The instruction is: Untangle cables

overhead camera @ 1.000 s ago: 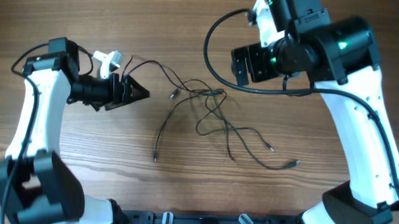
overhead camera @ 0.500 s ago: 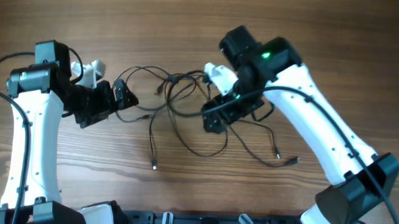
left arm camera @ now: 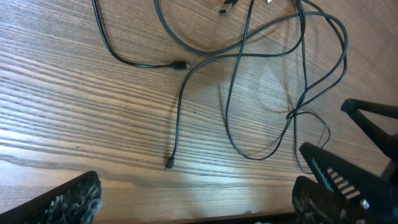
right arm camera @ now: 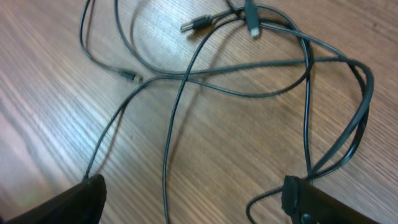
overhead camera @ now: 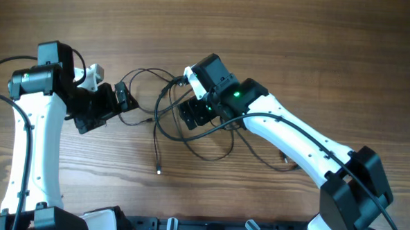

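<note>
Several thin black cables [overhead camera: 165, 110] lie tangled on the wooden table between my arms. One plug end [overhead camera: 159, 170] trails toward the front, and another strand [overhead camera: 275, 166] trails right under the right arm. My left gripper [overhead camera: 122, 97] is open and empty just left of the tangle. In the left wrist view its fingers [left arm camera: 196, 205] spread wide over bare wood, with the cable loops [left arm camera: 249, 56] ahead. My right gripper [overhead camera: 190, 116] is open, low over the tangle's middle. In the right wrist view a strand [right arm camera: 166, 180] runs between its open fingers [right arm camera: 193, 205], not clamped.
Small silvery plugs [right arm camera: 193, 25] lie ahead of the right gripper. The right arm [overhead camera: 287, 132] reaches diagonally across the table from the front right. The table's front edge [overhead camera: 200, 222] carries the arm mounts.
The right arm swung from the back right down and leftward onto the tangle. The cables shifted left and bunched nearer the left gripper. The left arm moved slightly left.
</note>
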You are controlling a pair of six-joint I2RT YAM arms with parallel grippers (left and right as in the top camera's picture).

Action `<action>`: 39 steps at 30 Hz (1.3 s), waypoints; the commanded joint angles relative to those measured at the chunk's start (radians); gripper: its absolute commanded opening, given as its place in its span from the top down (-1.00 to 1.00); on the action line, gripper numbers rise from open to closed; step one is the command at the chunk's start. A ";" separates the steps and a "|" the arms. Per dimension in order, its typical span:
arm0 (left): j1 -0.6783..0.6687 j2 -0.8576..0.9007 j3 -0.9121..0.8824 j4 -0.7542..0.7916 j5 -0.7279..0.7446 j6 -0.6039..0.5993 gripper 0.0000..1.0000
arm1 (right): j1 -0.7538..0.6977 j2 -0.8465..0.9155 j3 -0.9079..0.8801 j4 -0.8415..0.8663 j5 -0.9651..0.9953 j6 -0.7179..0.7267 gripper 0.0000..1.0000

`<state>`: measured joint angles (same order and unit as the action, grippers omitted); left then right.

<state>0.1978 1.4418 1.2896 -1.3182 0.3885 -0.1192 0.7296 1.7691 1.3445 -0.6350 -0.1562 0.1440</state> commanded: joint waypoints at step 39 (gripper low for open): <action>-0.005 0.006 0.005 -0.022 -0.008 -0.016 -1.00 | -0.056 0.131 0.080 -0.209 0.187 0.347 0.92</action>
<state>0.1978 1.4418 1.2896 -1.3396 0.3862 -0.1219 0.6731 1.9266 1.3499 -0.8364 0.0082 0.5037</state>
